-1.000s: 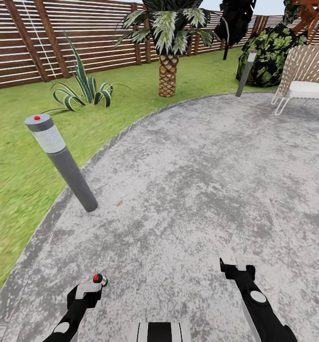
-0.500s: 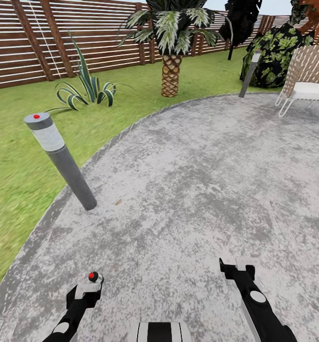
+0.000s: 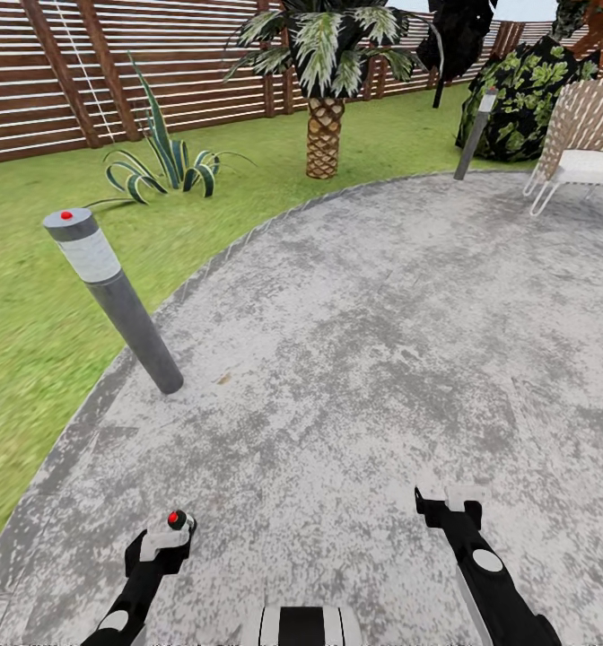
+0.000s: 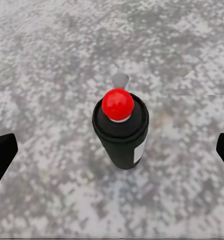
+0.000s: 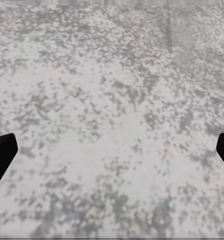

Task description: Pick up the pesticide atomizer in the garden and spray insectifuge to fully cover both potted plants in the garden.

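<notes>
The pesticide atomizer (image 4: 121, 135), a small dark bottle with a white label and a red ball on its top, stands upright on the grey patio. In the head view the atomizer (image 3: 177, 519) shows at the tip of my left gripper (image 3: 169, 531). That left gripper (image 4: 112, 155) is open, its dark fingers far apart on either side of the bottle and not touching it. My right gripper (image 3: 450, 499) hangs open over bare paving (image 5: 112, 100) with nothing between its fingers. The potted plants are out of view.
A grey lamp post (image 3: 113, 296) with a red dot leans at the patio's left edge, and a second post (image 3: 475, 135) stands far back. Beyond lie lawn, a striped agave (image 3: 162, 166), a palm (image 3: 324, 108), a white chair (image 3: 580, 152) and the slatted fence (image 3: 50, 81).
The whole head picture has shifted slightly, so the camera has moved. My left gripper has shifted a little, so the bottle's red top sits closer to its tip. The right arm looks unchanged.
</notes>
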Controlling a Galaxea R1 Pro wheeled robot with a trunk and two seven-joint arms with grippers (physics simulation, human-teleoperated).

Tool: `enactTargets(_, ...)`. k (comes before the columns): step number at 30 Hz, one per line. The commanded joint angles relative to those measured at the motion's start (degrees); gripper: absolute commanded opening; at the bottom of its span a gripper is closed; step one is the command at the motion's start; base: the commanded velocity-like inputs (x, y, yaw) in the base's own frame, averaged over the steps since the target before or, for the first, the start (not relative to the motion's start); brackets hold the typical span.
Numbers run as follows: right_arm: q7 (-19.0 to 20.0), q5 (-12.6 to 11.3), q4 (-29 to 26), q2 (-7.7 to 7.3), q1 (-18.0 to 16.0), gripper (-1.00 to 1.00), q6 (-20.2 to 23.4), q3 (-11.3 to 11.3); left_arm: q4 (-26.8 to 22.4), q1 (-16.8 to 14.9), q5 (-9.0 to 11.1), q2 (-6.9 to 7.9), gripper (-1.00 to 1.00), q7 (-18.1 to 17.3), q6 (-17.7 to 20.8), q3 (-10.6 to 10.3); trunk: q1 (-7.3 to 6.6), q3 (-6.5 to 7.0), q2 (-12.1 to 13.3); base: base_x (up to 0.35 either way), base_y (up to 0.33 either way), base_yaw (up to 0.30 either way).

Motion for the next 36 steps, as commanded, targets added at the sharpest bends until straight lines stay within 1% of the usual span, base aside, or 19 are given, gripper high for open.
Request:
enactTargets(1, -0.07, 0.6, 0.01, 0.01, -0.02, 1.0, -0.07, -0.06, 0.05, -0.04, -0.61, -0.03, 1.0, 0.06, -0.22, 0.41, 0.01, -0.26, -0.03, 0.0, 0.0, 0.0)
enactTargets(9, -0.07, 0.6, 0.01, 0.01, -0.02, 1.0, -0.07, -0.06, 0.05, -0.04, -0.61, -0.02, 1.0, 0.06, -0.23, 0.47, 0.22, -2.05, -0.14, 0.0, 0.0, 0.0)
enactTargets(18, -0.07, 0.6, 0.01, 0.01, -0.02, 1.0, -0.07, -0.08, 0.05, -0.05, -0.61, 0.05, 1.0, 0.14, -0.23, 0.51, 0.45, -4.57, -0.26, 0.0, 0.0, 0.0)
enactTargets(29, -0.07, 0.6, 0.01, 0.01, -0.02, 1.0, -0.16, -0.14, 0.05, -0.05, -0.6, 0.06, 1.0, 0.22, -0.23, 0.51, 0.73, -7.05, -0.4, 0.0, 0.0, 0.0)
enactTargets(33, -0.07, 0.6, 0.01, -0.04, -0.02, 1.0, -0.07, -0.15, 0.05, -0.01, -0.6, 0.06, 1.0, 0.21, -0.33, 0.47, 0.73, -7.05, -0.4, 0.021, 0.0, 0.0)
enactTargets(36, -0.07, 0.6, 0.01, -0.06, -0.02, 1.0, -0.05, -0.15, 0.05, -0.03, -0.61, 0.06, 1.0, 0.22, -0.33, 0.47, 0.73, -7.05, -0.4, 0.182, 0.0, 0.0)
